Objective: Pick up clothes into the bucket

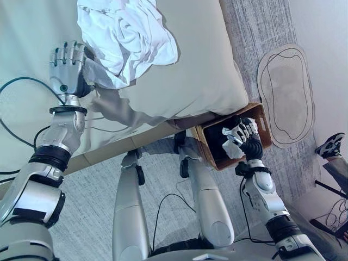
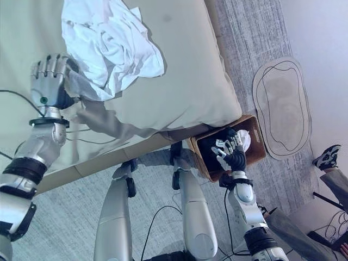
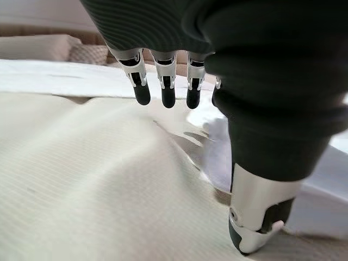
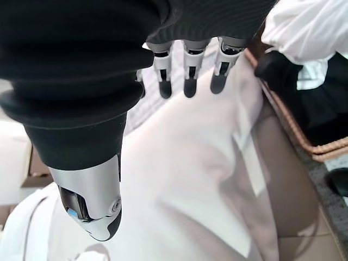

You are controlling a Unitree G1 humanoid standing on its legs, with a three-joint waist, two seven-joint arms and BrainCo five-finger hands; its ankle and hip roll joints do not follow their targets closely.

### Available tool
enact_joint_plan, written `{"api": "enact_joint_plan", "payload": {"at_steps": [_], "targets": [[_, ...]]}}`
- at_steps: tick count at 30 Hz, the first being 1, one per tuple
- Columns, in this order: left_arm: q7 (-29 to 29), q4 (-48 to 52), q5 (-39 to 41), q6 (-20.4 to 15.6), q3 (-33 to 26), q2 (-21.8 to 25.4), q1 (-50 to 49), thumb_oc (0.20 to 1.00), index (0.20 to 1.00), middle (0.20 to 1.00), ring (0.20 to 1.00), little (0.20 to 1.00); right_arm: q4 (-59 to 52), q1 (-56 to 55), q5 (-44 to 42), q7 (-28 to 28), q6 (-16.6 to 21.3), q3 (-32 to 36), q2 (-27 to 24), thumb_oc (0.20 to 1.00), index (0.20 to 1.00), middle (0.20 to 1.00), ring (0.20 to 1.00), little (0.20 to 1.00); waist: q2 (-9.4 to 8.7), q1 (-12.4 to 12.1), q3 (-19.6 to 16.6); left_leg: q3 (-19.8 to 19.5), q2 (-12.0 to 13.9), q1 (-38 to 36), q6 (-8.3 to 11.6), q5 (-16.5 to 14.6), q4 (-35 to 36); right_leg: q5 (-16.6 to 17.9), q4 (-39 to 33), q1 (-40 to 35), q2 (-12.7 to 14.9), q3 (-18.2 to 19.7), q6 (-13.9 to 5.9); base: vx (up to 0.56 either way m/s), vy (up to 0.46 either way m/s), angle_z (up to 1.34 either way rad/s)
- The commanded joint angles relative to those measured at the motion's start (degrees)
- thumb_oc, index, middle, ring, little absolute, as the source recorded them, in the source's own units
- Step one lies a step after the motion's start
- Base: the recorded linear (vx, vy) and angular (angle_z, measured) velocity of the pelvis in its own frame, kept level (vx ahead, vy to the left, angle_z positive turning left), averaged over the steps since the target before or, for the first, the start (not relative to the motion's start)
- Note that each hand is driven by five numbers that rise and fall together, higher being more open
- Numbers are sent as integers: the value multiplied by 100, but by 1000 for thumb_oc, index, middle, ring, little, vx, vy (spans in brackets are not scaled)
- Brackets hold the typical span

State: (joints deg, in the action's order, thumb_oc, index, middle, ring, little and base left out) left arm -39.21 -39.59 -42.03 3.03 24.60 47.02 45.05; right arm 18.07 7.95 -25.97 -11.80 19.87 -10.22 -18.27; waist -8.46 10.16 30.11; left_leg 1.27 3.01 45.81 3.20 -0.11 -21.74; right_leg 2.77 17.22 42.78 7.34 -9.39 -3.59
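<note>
The crumpled white cloth heap (image 1: 128,38) on the pale bed cover (image 1: 206,60) runs out past the far edge of the head views, so its full spread cannot be seen. The left hand (image 1: 68,68) covers the heap's near left corner, and whether the fingertips press on cloth or on the cover cannot be told. In the brown woven basket (image 1: 261,122) on the floor to the right, the right hand (image 1: 242,136) blocks part of the dark and white things inside; what they are is too small to tell. A person's shoe (image 1: 330,145) at the far right is wholly in view.
</note>
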Motion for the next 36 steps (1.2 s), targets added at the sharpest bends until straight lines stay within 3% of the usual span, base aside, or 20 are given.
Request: {"api": "enact_joint_plan", "payload": {"at_steps": [1, 6, 11, 15, 23, 30, 36], "targets": [[-245, 306, -320, -195, 0, -8, -22, 1000, 1000, 1000, 1000, 1000, -360, -214, -114, -48, 370, 57, -247, 1000, 1000, 1000, 1000, 1000, -5, -20, -309, 142, 99, 123, -78, -553, -651, 314, -264, -113, 611, 167, -666, 0, 0, 0], [-561, 551, -528, -359, 233, -136, -97, 1000, 1000, 1000, 1000, 1000, -345, -178, -208, -67, 475, 3, -260, 1000, 1000, 1000, 1000, 1000, 12, -24, -308, 151, 88, 55, -77, -546, -584, 319, -304, -157, 616, 163, -668, 0, 0, 0], [-711, 594, -677, -306, 402, -145, -133, 1000, 1000, 1000, 1000, 1000, -324, -207, -255, -82, 529, -46, -281, 1000, 1000, 1000, 1000, 1000, 16, -28, -305, 164, 87, 41, -81, -547, -591, 320, -313, -186, 622, 148, -673, 0, 0, 0], [-646, 286, -869, -102, 671, -166, 45, 1000, 1000, 1000, 1000, 1000, -276, -182, -270, -118, 542, -79, -288, 1000, 1000, 1000, 1000, 1000, 20, -7, -292, 164, 89, 57, -95, -541, -603, 313, -303, -181, 621, 153, -671, 0, 0, 0], [-580, -65, -888, -92, 984, -263, 447, 1000, 1000, 1000, 1000, 1000, -260, -127, -222, -143, 537, -95, -331, 1000, 1000, 1000, 1000, 1000, 16, 75, -322, 179, 100, 160, -121, -561, -679, 294, -221, -78, 607, 163, -674, 0, 0, 0], [38, -919, -1035, 232, 1308, -412, 803, 1000, 1000, 1000, 1000, 1000, -265, -125, -121, -136, 459, -68, -363, 1000, 1000, 1000, 1000, 1000, 22, 165, -366, 213, 104, 216, -151, -573, -705, 316, -197, 16, 597, 210, -692, 0, 0, 0], [262, -1285, -999, 277, 1494, -453, 1344, 1000, 1000, 1000, 1000, 1000, -255, -99, -113, -93, 400, -21, -383, 1000, 1000, 1000, 1000, 1000, 15, 263, -422, 225, 121, 313, -166, -588, -773, 316, -135, 127, 577, 246, -692, 2, 4, -1]]}}
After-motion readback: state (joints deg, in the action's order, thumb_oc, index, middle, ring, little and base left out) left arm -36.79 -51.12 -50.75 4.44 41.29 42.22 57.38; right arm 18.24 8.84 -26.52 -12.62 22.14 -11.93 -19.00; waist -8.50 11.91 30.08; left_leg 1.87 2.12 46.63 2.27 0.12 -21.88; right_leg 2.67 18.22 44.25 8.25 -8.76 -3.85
